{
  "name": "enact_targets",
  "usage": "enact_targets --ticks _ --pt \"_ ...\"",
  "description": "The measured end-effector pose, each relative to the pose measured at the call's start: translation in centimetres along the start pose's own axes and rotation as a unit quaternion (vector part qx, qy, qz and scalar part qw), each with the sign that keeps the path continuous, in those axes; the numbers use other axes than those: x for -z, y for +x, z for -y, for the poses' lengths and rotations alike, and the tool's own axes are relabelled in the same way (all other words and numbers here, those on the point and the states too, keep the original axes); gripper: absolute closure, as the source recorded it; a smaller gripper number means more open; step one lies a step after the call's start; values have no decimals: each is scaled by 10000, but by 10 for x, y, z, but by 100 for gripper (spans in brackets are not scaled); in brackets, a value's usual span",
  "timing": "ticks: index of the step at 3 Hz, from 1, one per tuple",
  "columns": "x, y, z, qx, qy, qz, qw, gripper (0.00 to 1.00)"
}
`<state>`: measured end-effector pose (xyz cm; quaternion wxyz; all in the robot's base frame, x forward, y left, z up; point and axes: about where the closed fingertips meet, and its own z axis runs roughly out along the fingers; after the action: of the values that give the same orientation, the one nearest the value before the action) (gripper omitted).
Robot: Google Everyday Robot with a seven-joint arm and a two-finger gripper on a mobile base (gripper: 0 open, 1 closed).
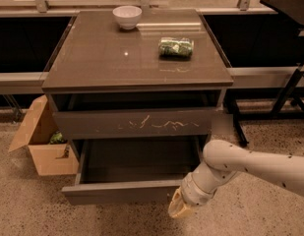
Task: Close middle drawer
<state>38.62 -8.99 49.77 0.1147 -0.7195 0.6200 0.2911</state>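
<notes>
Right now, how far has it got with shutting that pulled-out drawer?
Done: nothing yet. The middle drawer stands pulled well out, its inside showing. In hand: the end effector is low at the right end of the drawer's front, seemingly placed to push; whether it touches is unclear. Left: pushing the drawer fully in beneath the scratched drawer front.

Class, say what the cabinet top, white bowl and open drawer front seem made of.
Cabinet top: glossy laminate or glass, showing reflections. White bowl: probably glazed ceramic, smooth. Middle drawer front: matte grey-brown laminate, likely. The hand is at its right front corner.
</notes>
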Motion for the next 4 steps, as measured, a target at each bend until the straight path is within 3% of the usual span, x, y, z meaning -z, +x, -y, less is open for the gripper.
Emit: enact_targets --ticks 1,3,4 --pt "-8 31 12 -152 230 -347 9990 100" --pt "-18 94 56 -302 551 -984 9932 100" --pt "-10 112 75 -391 721 -1112 9904 85"
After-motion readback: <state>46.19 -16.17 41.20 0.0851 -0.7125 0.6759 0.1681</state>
